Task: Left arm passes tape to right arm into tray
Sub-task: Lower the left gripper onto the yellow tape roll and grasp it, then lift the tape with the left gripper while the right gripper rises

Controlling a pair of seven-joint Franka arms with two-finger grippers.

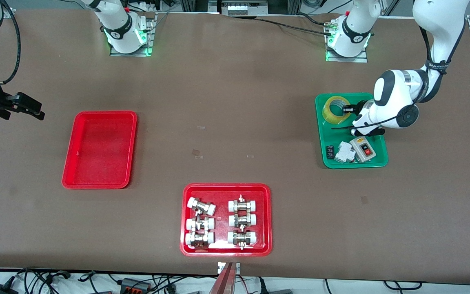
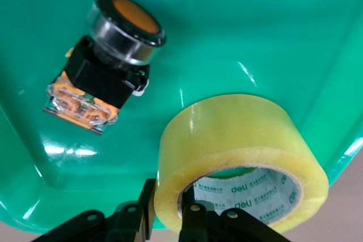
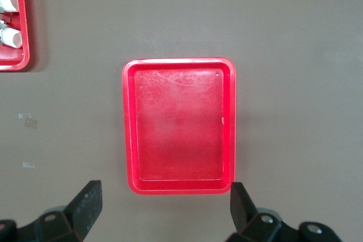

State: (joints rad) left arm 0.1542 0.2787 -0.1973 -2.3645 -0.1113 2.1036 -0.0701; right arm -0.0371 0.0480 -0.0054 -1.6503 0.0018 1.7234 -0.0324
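Front view: my left gripper [image 1: 351, 109] is down in the green plastic tray [image 1: 324, 153] at the left arm's end of the brown table [image 1: 227, 102], at the roll of translucent yellow packing tape [image 1: 335, 109]. My right gripper [image 1: 29, 107] waits above bare table beside the plain red shallow plastic tray [image 1: 99, 149].

Left wrist view: my fingers [image 2: 195, 222] straddle the tape's [image 2: 241, 154] wall, one inside the core; a black push-button switch [image 2: 108, 63] lies nearby.

Right wrist view: my right fingers [image 3: 88, 205] stand wide apart, the red tray [image 3: 178, 126] between them.
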